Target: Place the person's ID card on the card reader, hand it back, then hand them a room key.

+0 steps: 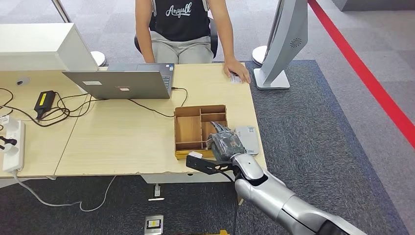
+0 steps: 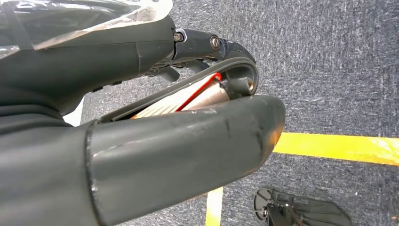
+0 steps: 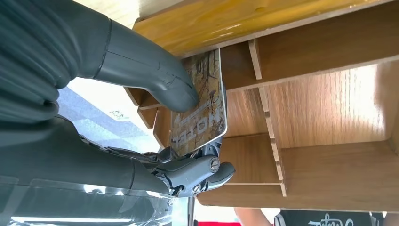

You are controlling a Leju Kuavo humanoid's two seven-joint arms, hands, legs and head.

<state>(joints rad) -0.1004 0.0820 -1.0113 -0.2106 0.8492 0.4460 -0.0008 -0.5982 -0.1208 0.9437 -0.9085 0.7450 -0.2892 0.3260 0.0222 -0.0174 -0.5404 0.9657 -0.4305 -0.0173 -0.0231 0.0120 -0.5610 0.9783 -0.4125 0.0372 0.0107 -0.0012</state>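
Room key card (image 3: 200, 106), printed HOTEL, stood on edge in the wooden organizer's (image 1: 188, 128) near-right compartment, pinched between thumb and fingers of the right hand (image 1: 226, 143). Person's hand (image 1: 238, 72) rested on the counter (image 1: 122, 137) at 12 o'clock, well apart. Left hand (image 2: 141, 141): whether open or closed could not be told.

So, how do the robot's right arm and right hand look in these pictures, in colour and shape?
The right arm is glossy silver with rounded segments. A black bracket sticks out at the wrist. The right hand is dark grey, with a ribbed grey cover, a thick smooth grey thumb and darker fingers with visible screws.
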